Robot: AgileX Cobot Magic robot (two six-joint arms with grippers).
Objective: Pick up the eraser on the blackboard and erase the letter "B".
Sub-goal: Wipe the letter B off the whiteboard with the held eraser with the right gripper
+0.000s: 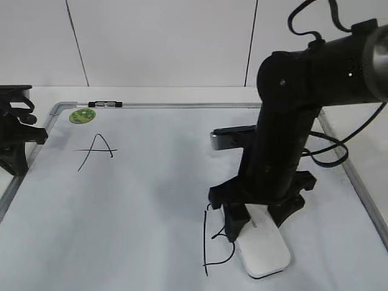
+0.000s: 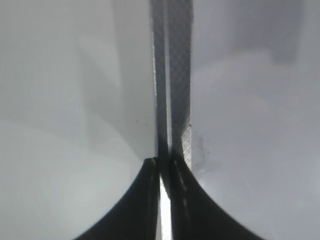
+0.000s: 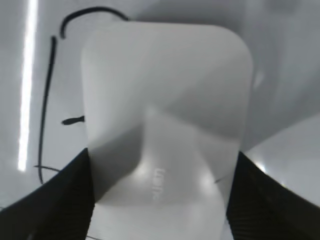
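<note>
A white eraser [image 1: 265,250] lies flat on the whiteboard [image 1: 151,194], just right of the black strokes of the letter "B" [image 1: 209,242]. My right gripper [image 1: 257,218] reaches down over it, and its two fingers press on the eraser's long sides. In the right wrist view the eraser [image 3: 165,115] fills the space between the fingers [image 3: 160,200], and the strokes of the "B" [image 3: 47,105] show to its left. My left gripper [image 1: 15,136] rests at the board's left edge, with its jaws [image 2: 165,170] shut and empty.
The letter "A" [image 1: 96,150] is at the board's upper left. A green round magnet [image 1: 82,116] and a marker [image 1: 105,104] are at the top edge. The board's metal frame [image 2: 172,75] runs under the left gripper. The right arm stands over the board's right half.
</note>
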